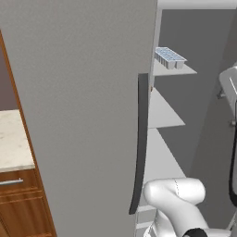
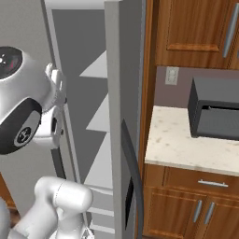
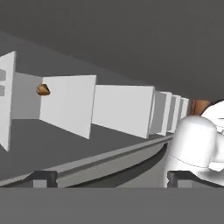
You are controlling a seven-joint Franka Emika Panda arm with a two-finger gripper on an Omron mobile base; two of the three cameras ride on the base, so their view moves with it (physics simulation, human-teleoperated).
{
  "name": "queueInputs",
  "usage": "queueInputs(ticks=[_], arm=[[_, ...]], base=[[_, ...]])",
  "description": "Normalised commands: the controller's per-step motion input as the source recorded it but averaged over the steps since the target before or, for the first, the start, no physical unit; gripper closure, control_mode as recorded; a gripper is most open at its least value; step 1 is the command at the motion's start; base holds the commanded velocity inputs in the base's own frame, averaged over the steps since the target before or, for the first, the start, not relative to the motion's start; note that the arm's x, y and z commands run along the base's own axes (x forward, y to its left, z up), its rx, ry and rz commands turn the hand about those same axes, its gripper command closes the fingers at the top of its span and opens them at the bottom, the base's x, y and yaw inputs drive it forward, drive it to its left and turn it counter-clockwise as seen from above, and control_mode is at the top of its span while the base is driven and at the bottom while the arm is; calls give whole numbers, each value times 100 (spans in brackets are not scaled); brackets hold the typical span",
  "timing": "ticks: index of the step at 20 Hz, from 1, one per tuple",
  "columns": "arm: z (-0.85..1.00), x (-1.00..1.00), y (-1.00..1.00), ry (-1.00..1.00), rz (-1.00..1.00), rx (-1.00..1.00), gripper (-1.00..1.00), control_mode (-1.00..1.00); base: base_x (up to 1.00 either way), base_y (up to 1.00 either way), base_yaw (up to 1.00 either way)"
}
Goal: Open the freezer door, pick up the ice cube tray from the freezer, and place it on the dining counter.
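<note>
From the left base view, the freezer door (image 1: 88,115) stood swung open, its broad grey panel taking up most of the foreground, with the long dark handle (image 1: 140,143) running down its edge. Past that edge lay the freezer (image 1: 208,55) with its dark inside and pale shelves (image 1: 162,111) stacked one above another. The ice cube tray (image 1: 170,57) sat on an upper shelf, near its front edge, well above the robot's white arm (image 1: 176,199), which rose at the lower right. To the left of the door a speckled worktop (image 1: 13,143) topped a brown wooden cabinet (image 1: 21,203).

From the right base view, the arm's bulky white joints (image 2: 28,107) crowded the left side, in front of the open freezer. The door on this side (image 2: 122,93) stood edge-on between the shelves (image 2: 100,116) and the kitchen cabinets, its curved handle (image 2: 133,172) low down. Right of it, a dark microwave (image 2: 214,109) rested on a cream worktop (image 2: 182,144) over wooden cupboards (image 2: 186,210), with a wall socket (image 2: 172,75) behind.

In the hand view, rolled on its side, the shelves (image 3: 122,109) ran across as a row of pale slabs. A small brown thing (image 3: 42,90) showed between two of them; I could not tell what it was. The fingers (image 3: 112,179) were spread wide, one dark tip near each lower corner, pinching nothing.
</note>
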Motion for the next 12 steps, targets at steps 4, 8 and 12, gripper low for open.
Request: queueInputs(ticks=[4, 8, 12], arm=[[6, 57, -17, -4, 0, 28, -100, -100], [0, 60, -9, -16, 0, 21, -100, -100], [0, 69, 0, -13, 0, 12, -100, -100]], base=[[0, 0, 0], [0, 0, 0], [0, 0, 0]])
